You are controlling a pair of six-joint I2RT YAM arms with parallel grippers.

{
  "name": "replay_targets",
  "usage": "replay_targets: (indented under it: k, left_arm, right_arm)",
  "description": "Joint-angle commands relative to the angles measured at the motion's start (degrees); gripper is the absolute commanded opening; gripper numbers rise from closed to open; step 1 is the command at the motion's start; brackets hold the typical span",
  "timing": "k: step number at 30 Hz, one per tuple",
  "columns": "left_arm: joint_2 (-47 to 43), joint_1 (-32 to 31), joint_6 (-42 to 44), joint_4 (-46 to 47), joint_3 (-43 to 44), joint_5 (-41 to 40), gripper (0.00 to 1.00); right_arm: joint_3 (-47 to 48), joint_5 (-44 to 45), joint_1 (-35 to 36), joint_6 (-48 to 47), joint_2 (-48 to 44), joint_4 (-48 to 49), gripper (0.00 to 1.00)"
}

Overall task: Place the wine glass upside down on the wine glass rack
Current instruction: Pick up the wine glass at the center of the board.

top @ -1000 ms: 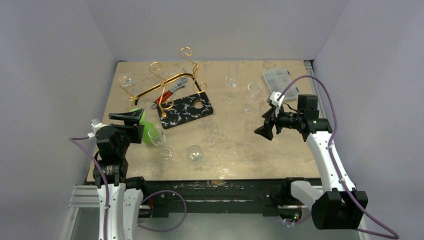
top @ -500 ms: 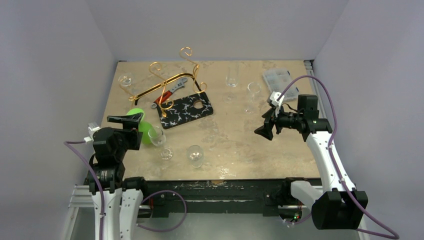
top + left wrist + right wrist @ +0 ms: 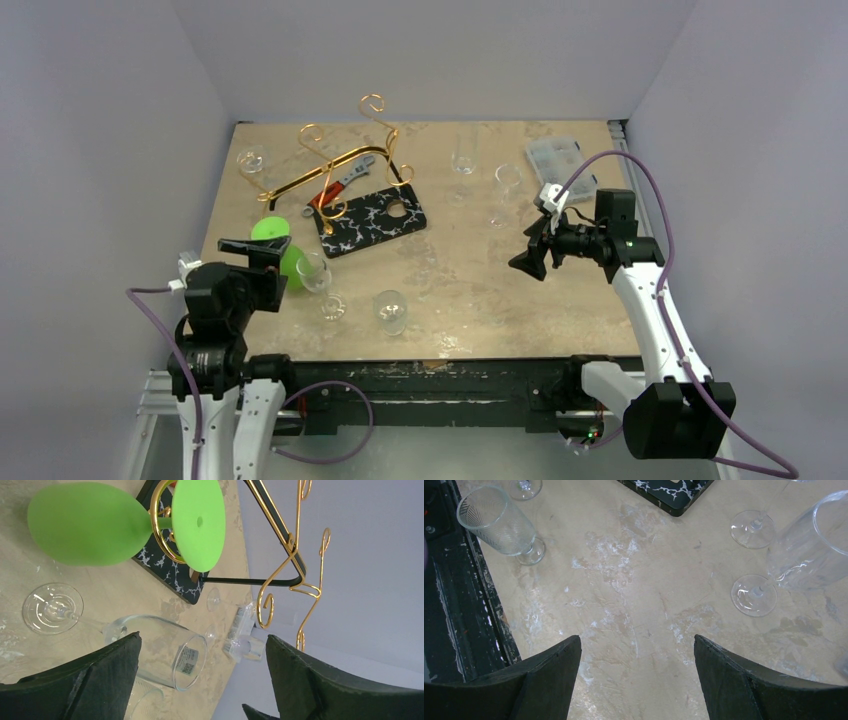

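A green wine glass [image 3: 275, 250] is upside down at the near left; the left wrist view shows its bowl [image 3: 85, 525] and foot. A clear wine glass [image 3: 314, 273] stands upright beside it, its rim between my fingers in the left wrist view [image 3: 165, 652]. The gold wire rack [image 3: 335, 160] stands at the far left, and its scroll loops show in the left wrist view [image 3: 292, 560]. My left gripper [image 3: 270, 262] [image 3: 202, 640] is open and empty, just short of both glasses. My right gripper [image 3: 527, 258] [image 3: 636, 640] is open and empty above bare table.
A black white-veined board [image 3: 371, 220] lies by the rack, a wrench [image 3: 345, 178] behind it. A ribbed glass [image 3: 390, 310] [image 3: 499, 520] stands near the front. More clear glasses [image 3: 505, 185] [image 3: 809, 545] and a plastic box [image 3: 553, 155] are at the far right.
My left arm has drawn back toward the near-left edge, uncovering more of the green glass. The glasses and the right arm have not moved.
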Motion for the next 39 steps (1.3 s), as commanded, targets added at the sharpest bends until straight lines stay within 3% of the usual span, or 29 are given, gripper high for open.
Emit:
replay_targets:
  k: [1, 12, 25, 33, 39]
  left_arm:
    - [-0.6, -1.2, 2.5, 1.1, 2.5, 1.8, 0.91]
    - [-1.1, -2.5, 12.3, 5.0, 6.5, 2.2, 0.91]
    - [0.0, -3.2, 30.4, 25.1, 4.6, 20.1, 0.91]
    - [7.6, -3.2, 38.8, 24.8, 8.4, 31.3, 0.92]
    - [10.3, -3.2, 44.6, 21.7, 11.8, 33.6, 0.91]
  right_arm:
    - [1.2, 0.1, -0.1, -0.5, -1.0, -0.1, 0.8]
    - [1.1, 0.3, -0.1, -0.4, -0.7, 0.1, 0.8]
    - [1.0, 0.3, -0.1, -0.3, -0.4, 0.3, 0.8]
    - [0.9, 0.3, -0.1, -0.3, -0.3, 0.3, 0.8]
    - [0.8, 0.4, -0.1, -0.2, 0.0, 0.5, 0.8]
